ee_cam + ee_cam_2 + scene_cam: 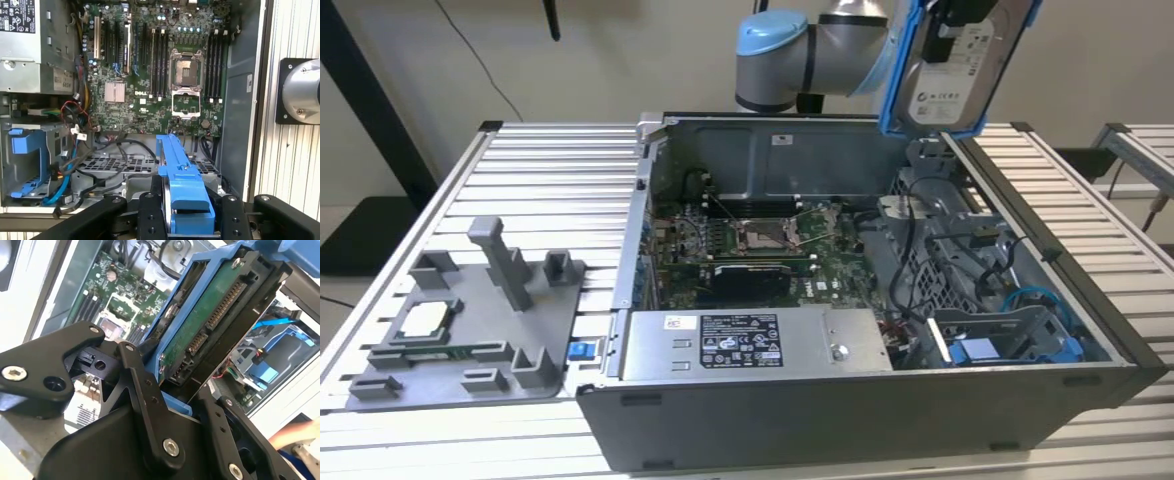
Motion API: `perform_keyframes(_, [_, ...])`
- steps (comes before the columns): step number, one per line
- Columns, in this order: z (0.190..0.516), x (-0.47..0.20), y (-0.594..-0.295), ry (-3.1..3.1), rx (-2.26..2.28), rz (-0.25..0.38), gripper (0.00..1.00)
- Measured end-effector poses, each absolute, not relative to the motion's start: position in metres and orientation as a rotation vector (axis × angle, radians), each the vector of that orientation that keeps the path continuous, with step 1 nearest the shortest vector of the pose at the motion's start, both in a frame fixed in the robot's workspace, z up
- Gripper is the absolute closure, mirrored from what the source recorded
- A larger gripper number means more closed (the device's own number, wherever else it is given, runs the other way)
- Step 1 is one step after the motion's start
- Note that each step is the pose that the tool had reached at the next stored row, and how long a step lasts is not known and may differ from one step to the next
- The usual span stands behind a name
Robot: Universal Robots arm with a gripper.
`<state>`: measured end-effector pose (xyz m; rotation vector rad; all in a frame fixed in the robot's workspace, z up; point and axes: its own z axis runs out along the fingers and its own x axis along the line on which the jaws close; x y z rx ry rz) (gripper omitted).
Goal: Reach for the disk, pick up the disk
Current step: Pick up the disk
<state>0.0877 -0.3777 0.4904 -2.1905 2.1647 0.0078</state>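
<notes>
While clamped on the disk, gripper holds it upright — lifted above the open case.

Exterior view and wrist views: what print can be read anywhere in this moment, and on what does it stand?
Only "DELL", on the motherboard in the first wrist view, can be quoted with confidence.
Disk, gripped in the hand above the open case: white label, print too small to read.
Power supply: black and white labels in the exterior view, too small to read.
Same power supply in the first wrist view: label text too blurred to quote.
</notes>
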Motion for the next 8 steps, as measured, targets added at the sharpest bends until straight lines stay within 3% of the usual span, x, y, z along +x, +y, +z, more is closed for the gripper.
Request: perform_keyframes(8, [0.489, 0.087, -0.401, 2.167, -2.189, 0.008, 1.0])
